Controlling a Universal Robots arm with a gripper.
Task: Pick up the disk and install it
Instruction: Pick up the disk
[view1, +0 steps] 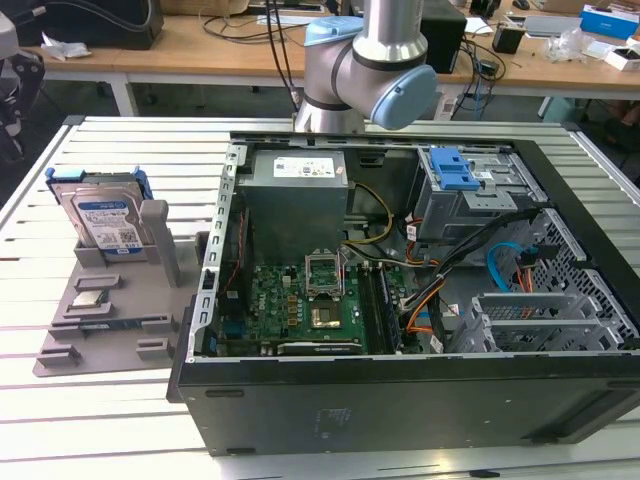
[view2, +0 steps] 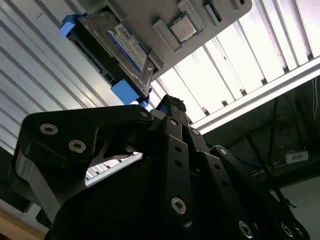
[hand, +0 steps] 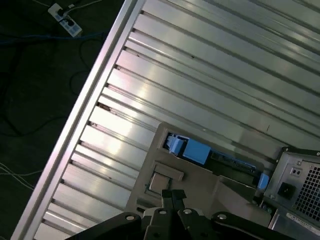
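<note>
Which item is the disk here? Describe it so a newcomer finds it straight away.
On the exterior view's left of the open computer case lies a grey holder tray. The disk stands propped at its far end: silver, white-and-blue label, blue bracket, far larger than the small square chip lying flat nearer the camera.

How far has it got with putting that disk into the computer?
Nothing looks done yet: the disk stands in its grey holder beside the open computer case. In hand: nothing; the gripper, seen in the second wrist view, is shut and empty, clear of the disk. Left: picking it up and installing it.
</note>
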